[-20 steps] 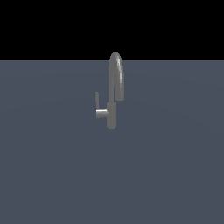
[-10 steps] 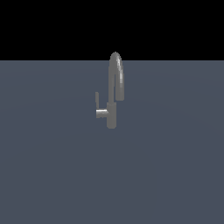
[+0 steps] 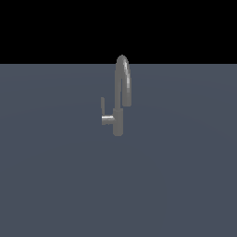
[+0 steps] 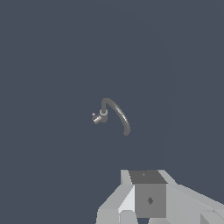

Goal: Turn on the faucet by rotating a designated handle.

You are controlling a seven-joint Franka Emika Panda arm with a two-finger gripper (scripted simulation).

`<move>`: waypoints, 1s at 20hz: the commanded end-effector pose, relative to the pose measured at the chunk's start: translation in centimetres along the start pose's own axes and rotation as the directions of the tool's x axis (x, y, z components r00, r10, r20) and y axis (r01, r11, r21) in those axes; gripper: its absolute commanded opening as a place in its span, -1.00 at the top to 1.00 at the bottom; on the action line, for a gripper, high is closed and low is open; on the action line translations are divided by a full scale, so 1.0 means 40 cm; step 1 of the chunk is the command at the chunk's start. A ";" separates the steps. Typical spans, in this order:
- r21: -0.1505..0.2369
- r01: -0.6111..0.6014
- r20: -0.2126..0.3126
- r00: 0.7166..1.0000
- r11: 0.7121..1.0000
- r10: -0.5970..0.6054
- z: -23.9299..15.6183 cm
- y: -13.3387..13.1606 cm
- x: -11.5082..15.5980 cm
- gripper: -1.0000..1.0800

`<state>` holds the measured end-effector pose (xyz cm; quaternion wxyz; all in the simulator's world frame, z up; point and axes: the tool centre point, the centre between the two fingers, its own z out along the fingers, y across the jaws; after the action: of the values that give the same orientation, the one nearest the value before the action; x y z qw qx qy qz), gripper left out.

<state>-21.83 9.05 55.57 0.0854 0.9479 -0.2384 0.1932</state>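
Observation:
The faucet point(image 3: 118, 121) is a small grey metallic tap with a tall arched spout, standing upright on the flat grey-blue floor in the middle of the exterior view. Its handle point(image 3: 102, 106) is a thin blade pointing up at the end of a short stub on the exterior view's left side of the post. In the wrist view the faucet point(image 4: 118, 114) shows from above, small and far off, with the handle point(image 4: 96, 118) beside the post. Only part of my gripper point(image 4: 148, 199) shows at the frame edge, well apart from the faucet. Its fingers are not clear. The arm is absent from the exterior view.
The grey-blue floor point(image 3: 55, 185) stretches flat all around the faucet, under a black background. Nothing else stands in view.

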 end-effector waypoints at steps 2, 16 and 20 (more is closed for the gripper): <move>-0.019 -0.079 -0.067 0.995 0.997 0.077 -0.009 -0.057 0.007 1.00; -0.074 -0.351 -0.282 0.905 0.933 0.318 0.117 -0.296 0.052 1.00; -0.087 -0.419 -0.326 0.869 0.904 0.372 0.203 -0.353 0.072 1.00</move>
<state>-11.10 17.82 49.55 0.1490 0.8372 -0.4142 0.3246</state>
